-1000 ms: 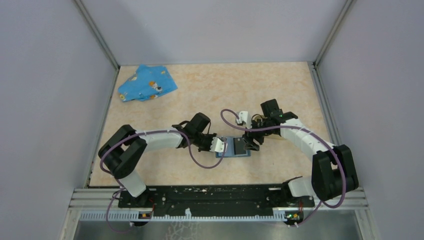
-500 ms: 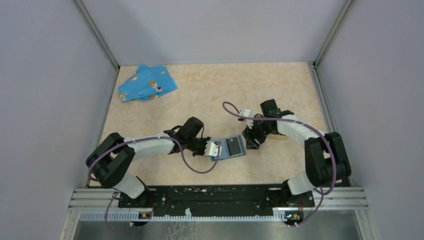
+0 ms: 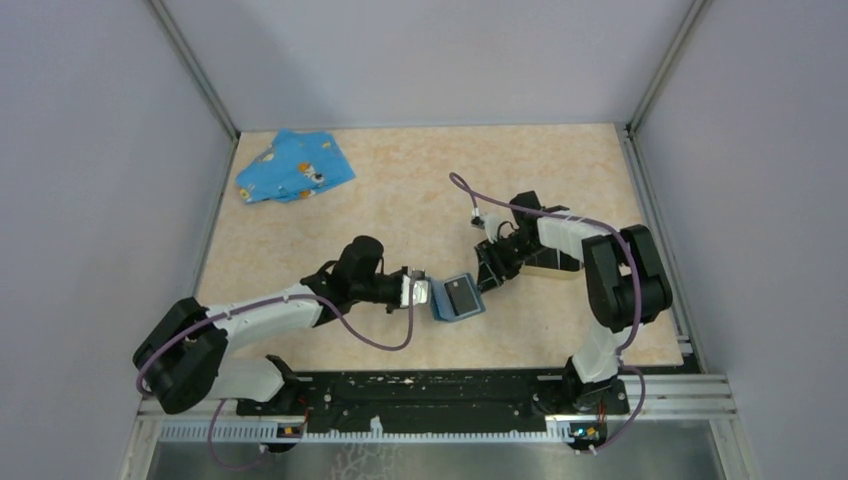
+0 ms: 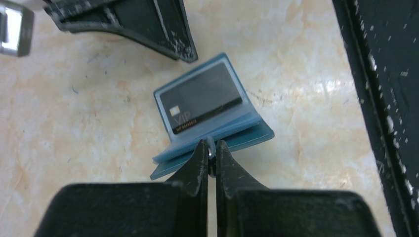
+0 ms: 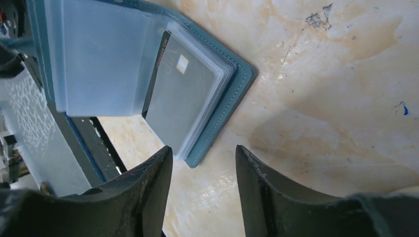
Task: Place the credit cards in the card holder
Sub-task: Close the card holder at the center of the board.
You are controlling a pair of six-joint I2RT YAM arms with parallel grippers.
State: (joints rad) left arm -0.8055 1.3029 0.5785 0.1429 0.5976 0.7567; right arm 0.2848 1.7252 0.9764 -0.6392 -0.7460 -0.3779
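Observation:
The card holder (image 3: 458, 298) is a blue case with clear plastic sleeves, lying open on the table's middle. A black credit card (image 4: 202, 98) marked VIP sits inside one sleeve, and it shows through the plastic in the right wrist view (image 5: 180, 98). My left gripper (image 4: 211, 148) is shut on the edge of a clear sleeve at the holder's near side (image 4: 247, 133), coming in from the left (image 3: 428, 293). My right gripper (image 5: 203, 153) is open just off the holder's corner (image 5: 232, 94), with only bare table between its fingers. It stands at the holder's right (image 3: 490, 278).
A blue patterned cloth (image 3: 295, 167) lies at the back left. A flat beige strip (image 3: 550, 268) shows on the table under the right arm; I cannot tell what it is. Grey walls close in the table on three sides.
My left gripper closed on the sleeve edge and rose. The holder shifted slightly left and turned. My right gripper came down beside the holder and its fingers narrowed.

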